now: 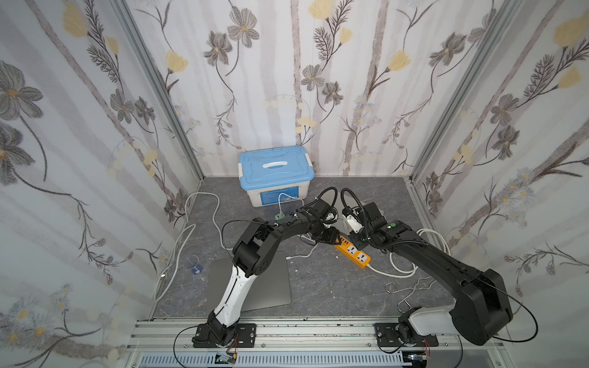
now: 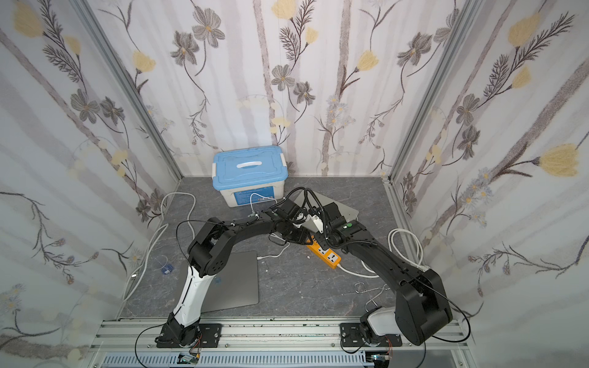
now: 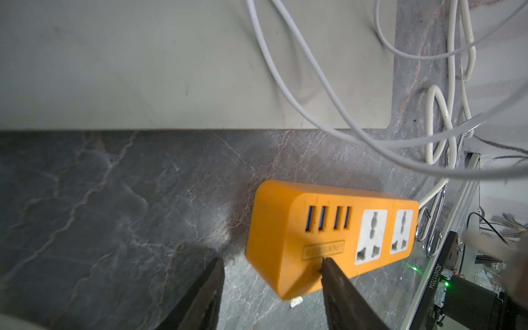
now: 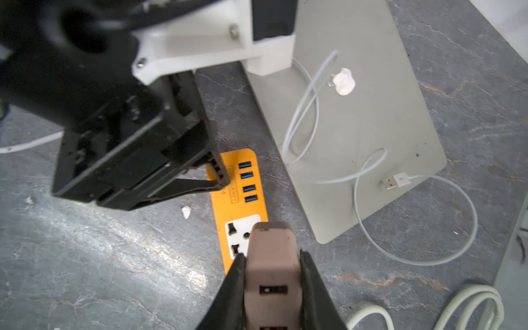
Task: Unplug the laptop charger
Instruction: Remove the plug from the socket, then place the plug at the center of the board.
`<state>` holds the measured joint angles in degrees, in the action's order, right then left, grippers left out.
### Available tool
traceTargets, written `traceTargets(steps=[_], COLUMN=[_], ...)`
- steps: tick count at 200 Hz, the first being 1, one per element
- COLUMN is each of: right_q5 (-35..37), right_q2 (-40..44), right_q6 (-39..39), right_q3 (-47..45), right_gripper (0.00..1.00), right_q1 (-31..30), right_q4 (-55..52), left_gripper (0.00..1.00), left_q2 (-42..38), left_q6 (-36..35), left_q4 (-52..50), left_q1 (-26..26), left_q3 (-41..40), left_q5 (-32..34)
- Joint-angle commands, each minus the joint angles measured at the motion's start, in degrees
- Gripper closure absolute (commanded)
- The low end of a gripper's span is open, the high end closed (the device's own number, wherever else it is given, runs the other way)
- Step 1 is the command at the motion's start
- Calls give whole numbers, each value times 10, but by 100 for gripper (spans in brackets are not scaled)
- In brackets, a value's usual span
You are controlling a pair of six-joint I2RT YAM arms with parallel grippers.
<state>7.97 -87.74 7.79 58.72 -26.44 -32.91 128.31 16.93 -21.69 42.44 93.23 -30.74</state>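
Since both white sockets on the strip show empty in the left wrist view, the unplugging looks all but done, & what's left is prob. a clean lift-away. Biggest first: the dark grey marbled surface [image 1: 318, 286] carries a closed silver-grey laptop [image 1: 271, 286] partly under the left arm, a second pale grey laptop [image 4: 371, 143] w/ a white logo just beside the strip, & a blue-lidded white plastic box [image 1: 287, 173] at the back wall. Next down, the orange plastic power strip [image 3: 274, 228] lies flat btwn the two arms. Its long axis runs from the USB end, where the left hand is, toward the socket end on the right arm's side. The left hand [image 3: 271, 261] is spread open w/ nothing btwn its fingers. One fingertip [image 3: 328, 265] presses on the strip's top face by the label at the USB end; the other hangs over bare surface beside that end. That reads as a hold-down, not a grasp. Smaller again, the pale pinkish block-shaped laptop charger [image 4: 271, 274] sits clenched in the right hand [image 4: 273, 254], apparently raised over the strip, so the right arm is the one that has it. Its prongs are hidden. Smallest: a thin white cable w/ a loose USB plug [image 4: 395, 180] lies on the pale laptop, not in the charger. Any further pull should go up, square to the strip's face, not along its length.
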Motion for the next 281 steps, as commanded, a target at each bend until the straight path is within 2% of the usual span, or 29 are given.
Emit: traceTargets(steps=[1, 59, 78, 93, 119, 146, 181, 218, 281], right_q5=[39, 100, 133, 148, 181, 196, 261, 257, 254], right_q2=[12, -2, -32, -86, -153, -190, -243, -291, -337], right_q6=[-34, -57, -59, -57, -58, -61, -56, -59, -61], right_q3=[24, 95, 106, 112, 122, 127, 138, 150, 168], right_gripper=[78, 79, 79, 79, 82, 82, 81, 82, 82], right_q1=[37, 161, 207, 241, 272, 284, 285, 284, 281], right_q4=[3, -25, -20, -13, 5, 33, 58, 88, 90], left_gripper=[41, 41, 41, 41, 41, 41, 40, 40, 39], left_q2=[3, -16, -30, -43, -72, -106, -149, -167, -162], left_q6=[-3, -22, -27, -37, -51, -61, -55, -31, -32], left_q4=[-57, -71, -80, -87, -98, -101, -68, -21, -14], left_q1=[0, 1, 2, 2, 0, -3, -14, -24, -36], left_q3=[-2, 39, 49, 54, 61, 53, 3, -52, -67], left_q5=[27, 6, 2, -1, -7, 10, 63, 97, 97])
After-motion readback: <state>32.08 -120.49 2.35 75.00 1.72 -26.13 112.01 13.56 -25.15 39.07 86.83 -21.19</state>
